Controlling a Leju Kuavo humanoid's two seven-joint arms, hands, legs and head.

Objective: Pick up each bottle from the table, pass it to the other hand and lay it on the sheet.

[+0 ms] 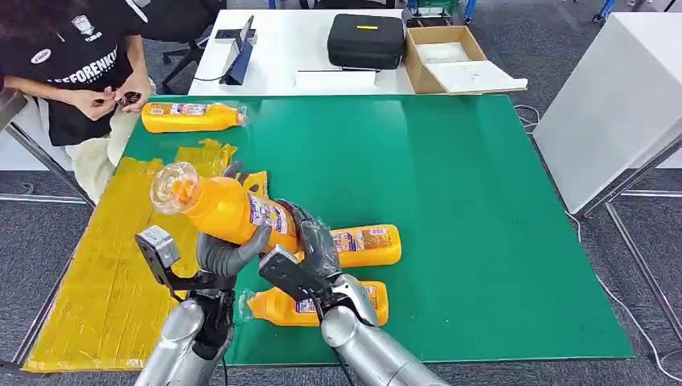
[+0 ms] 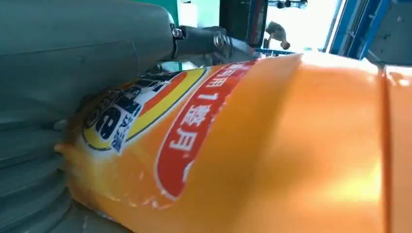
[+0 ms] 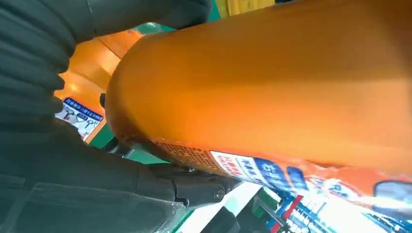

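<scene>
Both hands (image 1: 269,249) grip one bottle (image 1: 225,211) mid-handover.
Left hand (image 1: 228,251) should clamp firmly before right hand (image 1: 315,248) lets go, then swing left to the sheet (image 1: 104,265).

Four orange bottles are in the head view. One bottle (image 1: 221,207) is raised in the lower left of the frame, between two robot hands: the left hand (image 1: 229,251) and the right hand (image 1: 315,245). Two bottles lie on the green worktop (image 1: 482,225) at lower centre, one (image 1: 366,244) just above the other (image 1: 310,305). The fourth bottle (image 1: 191,117) lies at the upper left. One yellow sheet (image 1: 104,273) covers the left edge. At the top of the frame there are one black case (image 1: 366,40), one cardboard box (image 1: 450,58) and one person (image 1: 72,64).
</scene>
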